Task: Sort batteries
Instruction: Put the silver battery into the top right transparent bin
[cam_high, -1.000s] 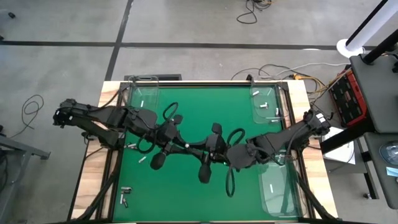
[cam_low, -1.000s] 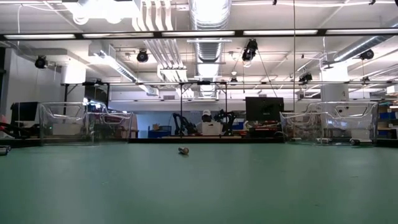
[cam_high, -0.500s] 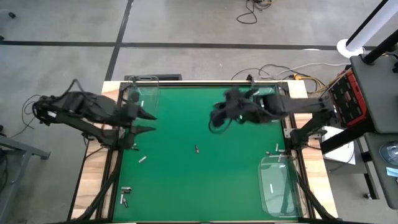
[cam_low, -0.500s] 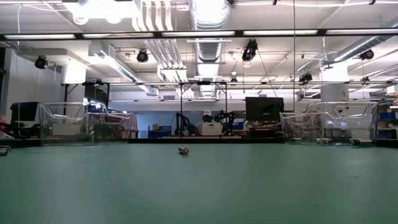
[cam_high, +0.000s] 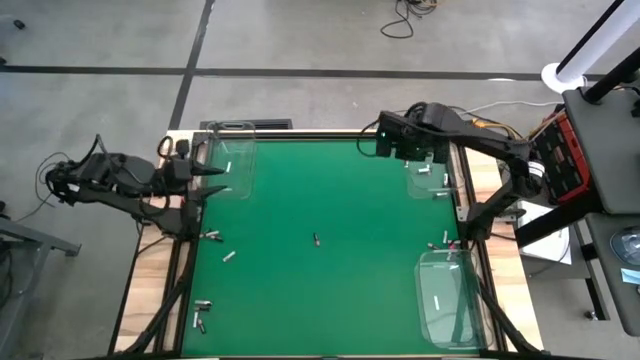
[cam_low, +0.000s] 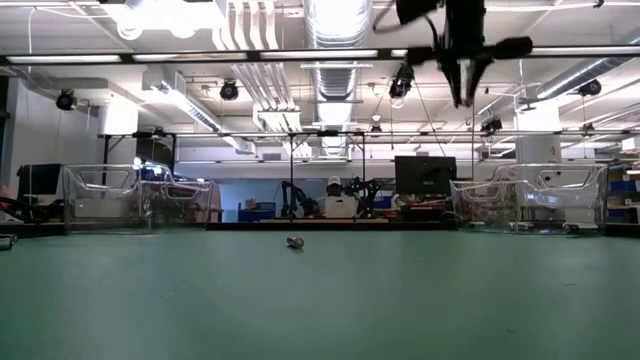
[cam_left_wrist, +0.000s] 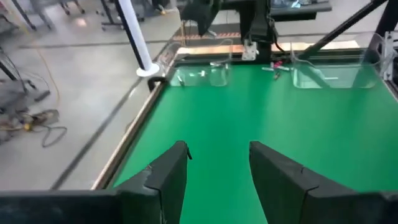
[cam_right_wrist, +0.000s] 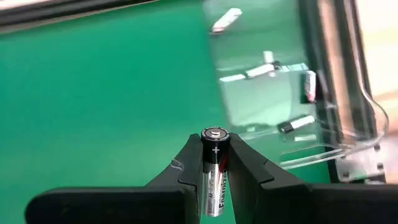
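Right tool (cam_right_wrist: 215, 167) pinches battery (cam_right_wrist: 214, 171) upright, plus-end up.

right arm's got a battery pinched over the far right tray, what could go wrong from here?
1. The right gripper pinches the black-and-silver battery upright, only by its sides; it may slip or tumble on release.
2. It hangs beside the clear plastic tray rather than above it, so an early drop could land on the green mat.
3. From that height, the battery might bounce out, or knock the batteries in the tray.
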